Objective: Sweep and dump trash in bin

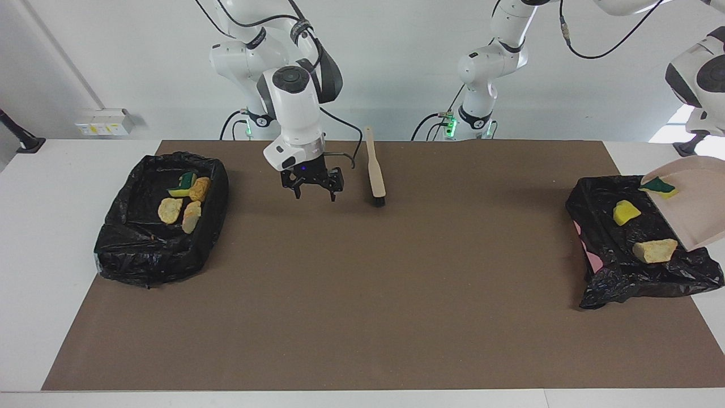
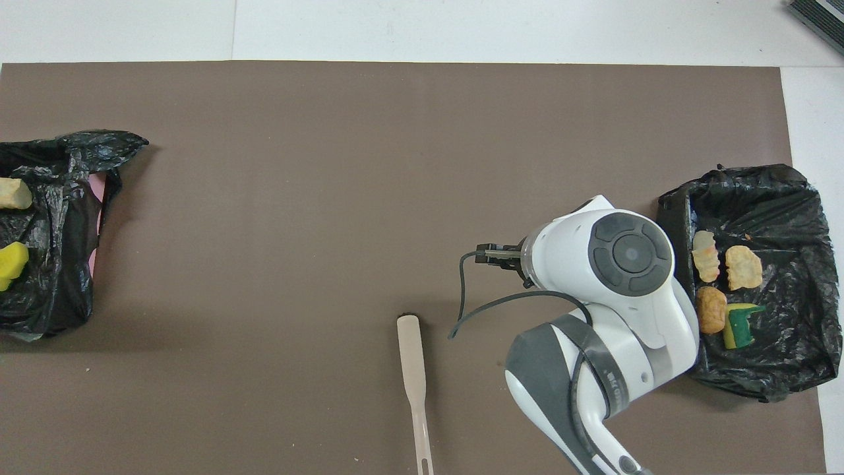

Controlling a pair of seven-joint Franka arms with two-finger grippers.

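**Facing view.** The left arm's wrist (image 1: 699, 79) stands at 3 o'clock; the left tool itself is cut off by the frame edge; treat it as closed on the handle of the dustpan (image 1: 694, 204), since the pan hangs tilted over the black-lined bin (image 1: 600, 249) with nothing else under it. Locate the trash as follows: one green-backed sponge piece (image 1: 657, 186) on the pan near its upper edge; one yellow sponge piece (image 1: 626, 212) and one bread-like lump (image 1: 654, 250) on the bin's liner. The right tool (image 1: 314, 195) hangs at 11 o'clock of the mat (image 1: 362, 317), fingers spread wide and holding nothing; the brush (image 1: 375, 170) lies flat just beside it, apart from it. A second lined bin (image 1: 136, 249) at 9 o'clock holds four scraps (image 1: 184, 204).

**Overhead view.** The lump (image 2: 12, 194) and the yellow piece (image 2: 10, 264) sit at 9 o'clock on the liner; the brush (image 2: 412, 356) lies at 6 o'clock; the right arm's tool shows to the left of its wrist.

**Faults to expect.**
- The last sponge piece may cling to the pan; cause: too shallow a tilt.
- The lump rests close to the liner's outer fold; it may roll onto the desk if the loose plastic sags.
- The pan lip may snag the liner and drag it.

**Markings.** No brand or legible writing; a wall plate (image 1: 105, 122) carries yellow labels too small to read.
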